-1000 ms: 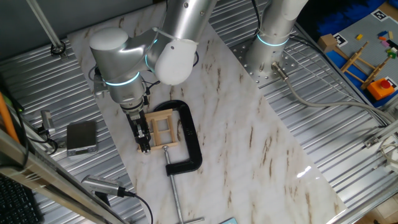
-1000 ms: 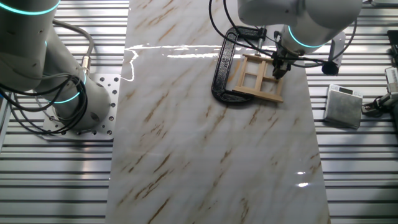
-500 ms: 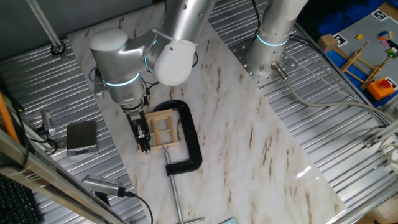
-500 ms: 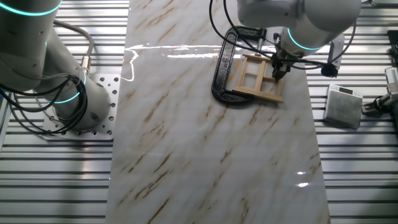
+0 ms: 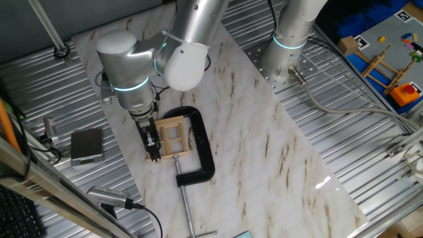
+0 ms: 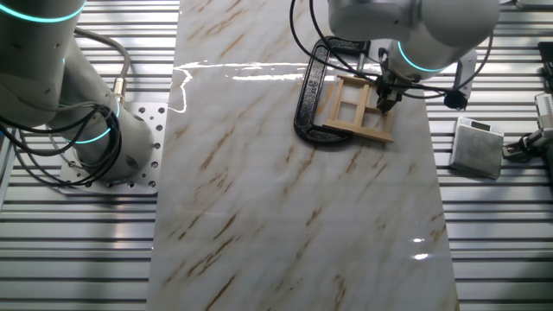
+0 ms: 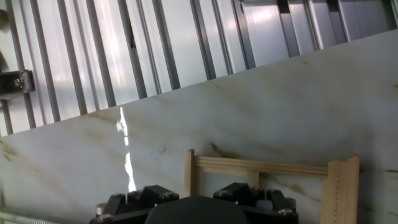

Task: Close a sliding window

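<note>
The sliding window (image 5: 173, 137) is a small pale-wood frame with crossbars. It lies flat on the marble slab (image 5: 264, 152), held inside a black C-clamp (image 5: 201, 142). My gripper (image 5: 154, 154) points down at the window's left edge, its black fingers close together and touching the frame. In the other fixed view the gripper (image 6: 383, 102) is at the right side of the window (image 6: 354, 108), opposite the clamp (image 6: 308, 95). The hand view shows the window's corner (image 7: 261, 167) just ahead of the hand's dark body; the fingertips are hidden there.
A grey metal box (image 5: 86, 145) sits on the ribbed table left of the slab, also in the other fixed view (image 6: 477, 147). A second arm's base (image 5: 284, 59) stands at the back. A wooden stick frame with an orange block (image 5: 396, 76) lies far right.
</note>
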